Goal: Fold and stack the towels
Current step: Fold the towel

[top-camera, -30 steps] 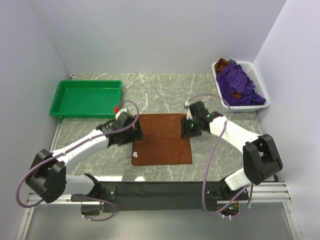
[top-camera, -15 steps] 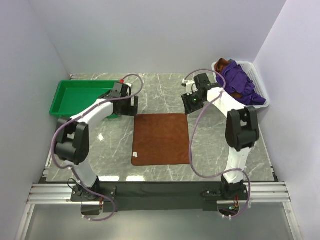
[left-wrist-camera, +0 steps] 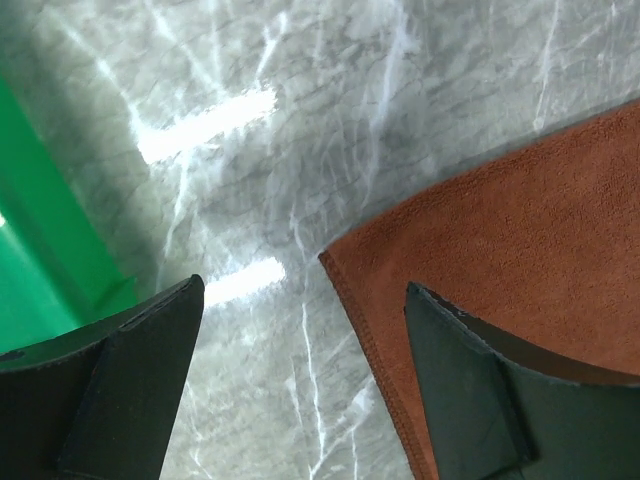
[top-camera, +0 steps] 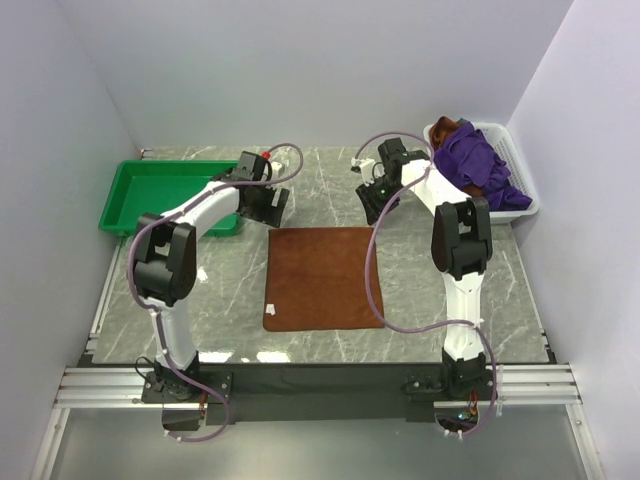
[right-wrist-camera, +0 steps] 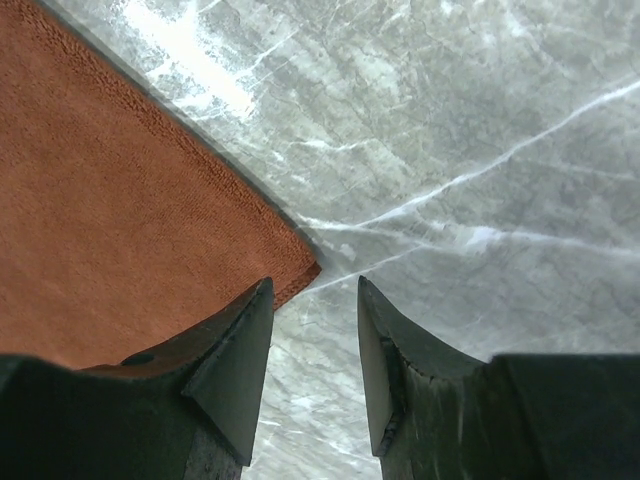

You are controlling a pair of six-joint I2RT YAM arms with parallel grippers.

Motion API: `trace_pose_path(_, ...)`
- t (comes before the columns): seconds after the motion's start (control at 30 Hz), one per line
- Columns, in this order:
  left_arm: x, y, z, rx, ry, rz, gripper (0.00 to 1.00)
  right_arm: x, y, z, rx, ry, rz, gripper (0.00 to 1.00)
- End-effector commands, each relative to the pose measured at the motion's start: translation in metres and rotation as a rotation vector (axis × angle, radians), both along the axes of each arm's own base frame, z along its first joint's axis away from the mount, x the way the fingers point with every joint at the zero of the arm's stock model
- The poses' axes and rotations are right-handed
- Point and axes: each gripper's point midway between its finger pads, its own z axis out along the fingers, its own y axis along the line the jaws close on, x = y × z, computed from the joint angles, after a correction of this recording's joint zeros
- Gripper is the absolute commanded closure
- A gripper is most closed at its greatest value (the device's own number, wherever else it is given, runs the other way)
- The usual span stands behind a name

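Right of the green tray (top-camera: 165,195), hovers with the left gripper (left-wrist-camera: 300,370) spread wide and empty over the far left corner of the rust-brown towel (top-camera: 322,277). Lies flat on the marble table (top-camera: 320,180) between the arms. Looks soft, light and limp: likely to sag and drag, so best pinched low at both far corners. Hangs over the far right corner with the right gripper (right-wrist-camera: 315,360) narrowly parted, gripping nothing. Heaped in the white basket (top-camera: 506,150), far right: more towels (top-camera: 478,165).
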Motion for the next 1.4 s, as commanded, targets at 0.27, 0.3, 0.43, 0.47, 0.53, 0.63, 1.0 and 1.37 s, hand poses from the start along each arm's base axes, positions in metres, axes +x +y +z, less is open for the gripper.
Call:
trace_pose_path(0.27, 0.010, -0.015, 0.007, -0.022, -0.011, -0.119, 0.13, -0.002, 0.008, -0.009, -0.067, 0.032, 0.089, 0.54)
trace_pose_path(0.3, 0.010, -0.015, 0.006, -0.021, -0.008, -0.119, 0.13, -0.001, 0.008, -0.010, -0.066, 0.032, 0.090, 0.54)
trace_pose_path(0.43, 0.009, -0.013, 0.003, -0.013, -0.001, -0.117, 0.13, 0.000, 0.014, -0.013, -0.064, 0.026, 0.103, 0.54)
trace_pose_path(0.47, 0.008, -0.014, 0.003, -0.014, 0.002, -0.118, 0.13, 0.000, 0.017, -0.014, -0.068, 0.025, 0.111, 0.54)
trace_pose_path(0.53, 0.008, -0.013, 0.001, -0.011, 0.006, -0.116, 0.13, 0.000, 0.019, -0.015, -0.072, 0.029, 0.119, 0.55)
trace_pose_path(0.63, 0.006, -0.015, -0.002, -0.015, 0.020, -0.122, 0.14, -0.005, 0.021, -0.024, -0.102, 0.047, 0.126, 0.55)
trace_pose_path(1.0, 0.006, -0.012, -0.017, 0.007, 0.054, -0.123, 0.15, -0.021, 0.023, -0.040, -0.137, 0.081, 0.132, 0.62)
trace_pose_path(1.37, 0.018, -0.026, -0.020, -0.034, 0.064, -0.166, 0.25, -0.026, 0.024, -0.042, -0.133, 0.093, 0.137, 0.83)
